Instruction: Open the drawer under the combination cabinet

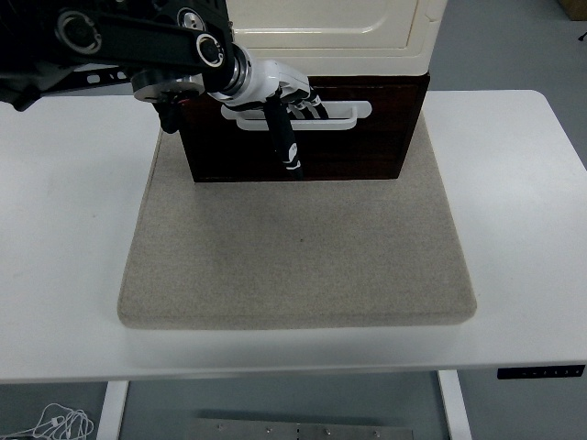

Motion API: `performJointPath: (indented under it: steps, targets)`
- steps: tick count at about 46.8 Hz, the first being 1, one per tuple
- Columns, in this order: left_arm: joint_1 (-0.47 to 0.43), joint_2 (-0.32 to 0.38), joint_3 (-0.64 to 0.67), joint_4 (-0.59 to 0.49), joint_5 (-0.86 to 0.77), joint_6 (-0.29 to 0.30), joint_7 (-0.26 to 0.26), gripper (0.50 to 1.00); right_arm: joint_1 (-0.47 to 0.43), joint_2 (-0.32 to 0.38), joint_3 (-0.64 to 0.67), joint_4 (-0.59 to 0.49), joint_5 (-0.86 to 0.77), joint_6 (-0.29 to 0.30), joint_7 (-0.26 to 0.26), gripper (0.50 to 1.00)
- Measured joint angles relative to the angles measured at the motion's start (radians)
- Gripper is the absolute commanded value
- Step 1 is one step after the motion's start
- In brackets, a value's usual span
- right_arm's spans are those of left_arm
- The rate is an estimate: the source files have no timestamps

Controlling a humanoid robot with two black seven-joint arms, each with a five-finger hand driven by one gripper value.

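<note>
Left robot hand [280,96]: fingers hooked in white handle [298,115], thumb hanging over front of dark wooden drawer [303,128]. Drawer: beneath cream cabinet [335,32], rear of grey mat [298,243], white bench [523,229].

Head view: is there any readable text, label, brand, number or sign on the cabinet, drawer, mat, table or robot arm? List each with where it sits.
No text can be read in this frame.
Cream cabinet: no print.
Dark drawer with white handle: no label.
Grey mat: plain.
Control panel on the table edge: marks too small to read.
Left hand and arm: no legible markings.
</note>
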Motion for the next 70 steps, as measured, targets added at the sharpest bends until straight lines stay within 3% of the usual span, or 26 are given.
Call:
performJointPath:
  steps: [20,54,70]
  targets:
    - [-0.018,0.015,0.005,-0.01,0.003,-0.08,0.002,1.0,0.0,0.0,0.0,0.0,0.0,0.0,0.0,0.926]
    - [-0.081,0.034,-0.009,-0.001,0.017,-0.309,0.003,1.0,0.0,0.0,0.0,0.0,0.0,0.0,0.0,0.928]
    - [-0.096,0.043,-0.009,-0.006,0.019,-0.372,0.003,1.0,0.0,0.0,0.0,0.0,0.0,0.0,0.0,0.926]
